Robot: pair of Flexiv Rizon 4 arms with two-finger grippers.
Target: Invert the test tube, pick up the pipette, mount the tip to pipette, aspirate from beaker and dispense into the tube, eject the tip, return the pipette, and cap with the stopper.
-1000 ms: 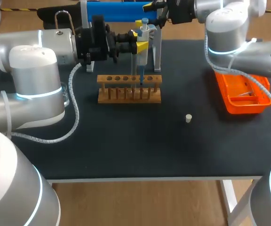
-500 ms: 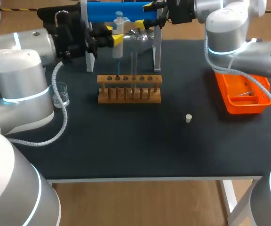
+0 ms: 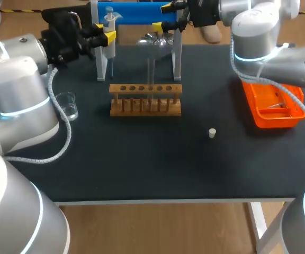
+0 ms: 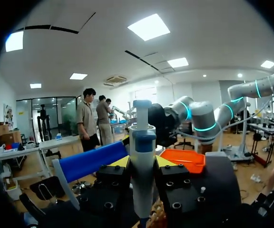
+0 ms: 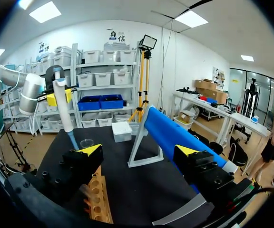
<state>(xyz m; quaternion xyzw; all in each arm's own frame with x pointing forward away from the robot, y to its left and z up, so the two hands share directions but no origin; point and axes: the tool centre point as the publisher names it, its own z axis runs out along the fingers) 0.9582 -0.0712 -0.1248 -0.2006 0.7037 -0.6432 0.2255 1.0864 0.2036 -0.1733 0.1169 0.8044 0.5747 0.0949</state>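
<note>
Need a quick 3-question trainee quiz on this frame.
1. Fill in: the beaker stands on the ___ arm's side of the rack.
2. True or false: the left gripper is shut on the pipette.
3. The stopper is: A in the rack, B in the beaker, C loose on the table.
Key: 1 left; 2 true; 3 C.

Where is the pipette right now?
Head view, far left: the pipette stands upright in the left gripper, beside the blue stand's left leg, beyond the wooden rack's left end.
</note>
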